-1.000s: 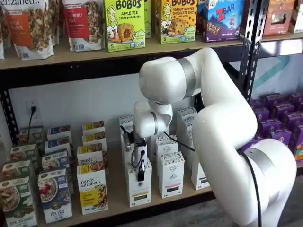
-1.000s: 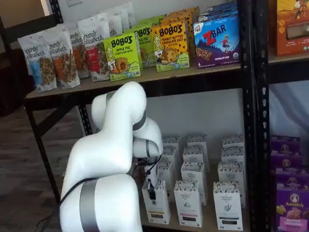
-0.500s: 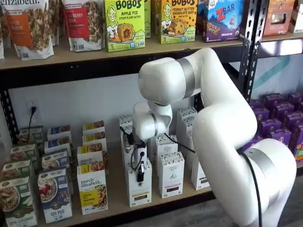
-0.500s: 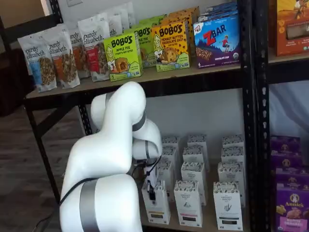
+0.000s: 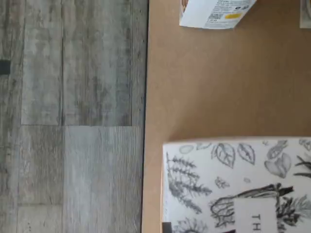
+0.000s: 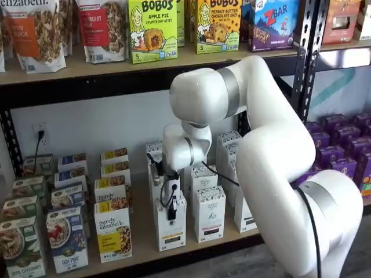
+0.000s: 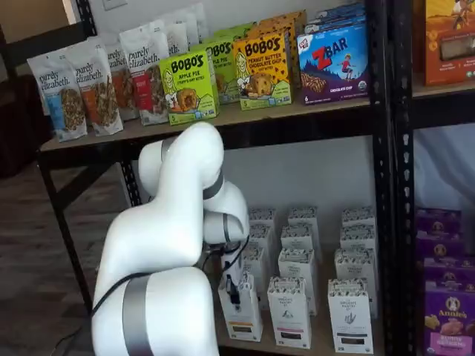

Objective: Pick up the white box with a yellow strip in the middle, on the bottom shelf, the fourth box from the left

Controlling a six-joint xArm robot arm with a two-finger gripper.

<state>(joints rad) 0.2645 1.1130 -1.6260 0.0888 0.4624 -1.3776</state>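
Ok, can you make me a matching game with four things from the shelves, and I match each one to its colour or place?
Things:
1. Bobo's apple pie box
2. Zbar box
3. white box
4. purple boxes

Clues:
A. under the gripper
B. blue
C. right of the black post, lower down
D. green-yellow

Pairs: 1-D, 2-B, 3-A, 4-C

White box [image 6: 171,227] — yellow strip too small; arm [image 7: 178,245] hides neighbours.

Two Bobo's boxes [image 7: 189,87], one Z Bar box [image 7: 333,63], three granola bags [image 7: 61,95] at ten o'clock and three front-row white cartons [image 7: 289,311] at five o'clock are countable in a shelf view.
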